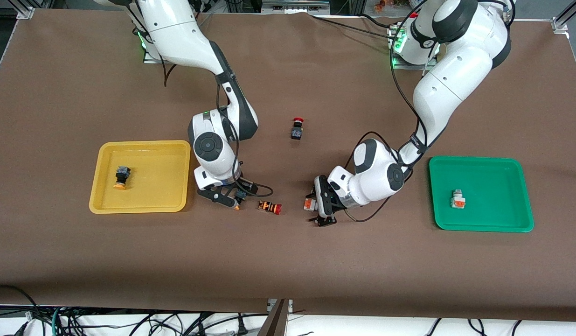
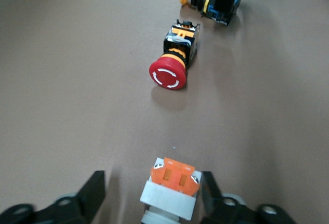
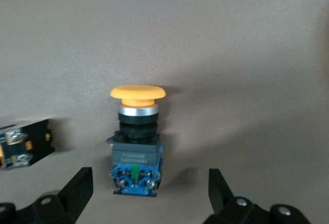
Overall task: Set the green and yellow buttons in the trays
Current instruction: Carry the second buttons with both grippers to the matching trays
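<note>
My left gripper (image 1: 316, 204) is down at the table with a white-bodied button (image 1: 308, 203) between its fingers. In the left wrist view the orange block of this button (image 2: 170, 190) faces away from the gripper (image 2: 152, 196). One finger (image 2: 209, 189) stands against it and a gap shows at the other finger. My right gripper (image 1: 234, 195) stands open around a black-bodied button with a yellow cap (image 3: 136, 142), its fingers well clear of it. The yellow tray (image 1: 159, 170) holds one yellow-capped button (image 1: 121, 178). The green tray (image 1: 497, 184) holds one white and orange button (image 1: 457, 199).
An orange-black striped button with a red cap (image 1: 270, 207) lies on its side between the two grippers. A black button with a red cap (image 1: 297, 128) stands farther from the front camera, mid-table. The trays sit at the two ends of the table.
</note>
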Tool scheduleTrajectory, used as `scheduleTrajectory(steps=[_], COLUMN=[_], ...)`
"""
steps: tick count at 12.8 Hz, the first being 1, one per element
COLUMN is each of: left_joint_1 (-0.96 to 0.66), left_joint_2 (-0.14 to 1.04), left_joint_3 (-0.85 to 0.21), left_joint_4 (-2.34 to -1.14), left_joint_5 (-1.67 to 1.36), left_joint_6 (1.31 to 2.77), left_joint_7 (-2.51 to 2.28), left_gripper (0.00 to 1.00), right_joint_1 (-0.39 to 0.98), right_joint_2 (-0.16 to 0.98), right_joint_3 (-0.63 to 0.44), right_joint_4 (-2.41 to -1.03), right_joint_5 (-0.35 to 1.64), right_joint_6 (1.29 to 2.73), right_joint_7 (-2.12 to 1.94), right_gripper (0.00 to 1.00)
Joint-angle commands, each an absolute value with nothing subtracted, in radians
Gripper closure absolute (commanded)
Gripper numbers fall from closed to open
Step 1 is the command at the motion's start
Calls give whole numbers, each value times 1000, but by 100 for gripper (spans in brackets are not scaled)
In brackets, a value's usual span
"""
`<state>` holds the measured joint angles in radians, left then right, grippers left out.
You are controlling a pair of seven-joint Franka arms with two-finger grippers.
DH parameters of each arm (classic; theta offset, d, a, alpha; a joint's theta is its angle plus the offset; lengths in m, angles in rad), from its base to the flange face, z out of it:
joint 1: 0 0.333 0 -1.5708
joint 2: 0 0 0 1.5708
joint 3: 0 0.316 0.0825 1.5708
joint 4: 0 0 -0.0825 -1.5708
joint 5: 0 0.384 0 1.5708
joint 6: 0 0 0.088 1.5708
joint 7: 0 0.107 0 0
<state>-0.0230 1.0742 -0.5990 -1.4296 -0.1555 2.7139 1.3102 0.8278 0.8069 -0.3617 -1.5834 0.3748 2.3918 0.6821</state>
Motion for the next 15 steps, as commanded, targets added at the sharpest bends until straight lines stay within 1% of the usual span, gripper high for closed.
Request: scheduleTrajectory(steps=[1, 2, 3, 4, 5, 6, 7, 8, 10, 11, 13, 15], left_joint_1=[-11, -11, -11, -9, -5, -2, 9, 15, 50, 70, 121, 182], left_joint_2=[1074, 1072, 1069, 1059, 1046, 1028, 1005, 973, 918, 898, 873, 847], left_joint_3=[-606, -606, -607, -609, -611, -611, -612, -611, -611, -611, -611, -611], left_joint_4=[-1439, -1437, -1437, -1436, -1437, -1436, -1437, -1439, -1436, -1436, -1427, -1419], left_joint_5=[-172, -172, -173, -173, -175, -179, -179, -183, -183, -183, -183, -178], left_joint_6=[2726, 2726, 2724, 2721, 2714, 2685, 2660, 2617, 2473, 2414, 2291, 2153], left_joint_7=[1377, 1376, 1373, 1365, 1364, 1362, 1355, 1348, 1297, 1280, 1263, 1243], left_gripper=[100, 100, 100, 100, 100, 100, 100, 100, 100, 100, 100, 100], right_joint_1=[831, 831, 831, 831, 831, 831, 830, 828, 822, 818, 816, 816], right_joint_2=[824, 824, 824, 822, 821, 818, 812, 802, 770, 753, 707, 689], right_joint_3=[-364, -364, -364, -364, -364, -364, -364, -365, -376, -394, -452, -533], right_joint_4=[-1580, -1580, -1580, -1578, -1578, -1578, -1578, -1577, -1551, -1533, -1528, -1534], right_joint_5=[391, 391, 391, 391, 391, 391, 391, 384, 376, 377, 377, 379], right_joint_6=[2405, 2404, 2404, 2404, 2402, 2399, 2395, 2378, 2286, 2207, 2093, 1966], right_joint_7=[693, 689, 681, 678, 677, 675, 667, 664, 625, 580, 472, 328], right_gripper=[2, 23, 53, 74, 87, 94, 97, 97, 97, 97, 97, 97])
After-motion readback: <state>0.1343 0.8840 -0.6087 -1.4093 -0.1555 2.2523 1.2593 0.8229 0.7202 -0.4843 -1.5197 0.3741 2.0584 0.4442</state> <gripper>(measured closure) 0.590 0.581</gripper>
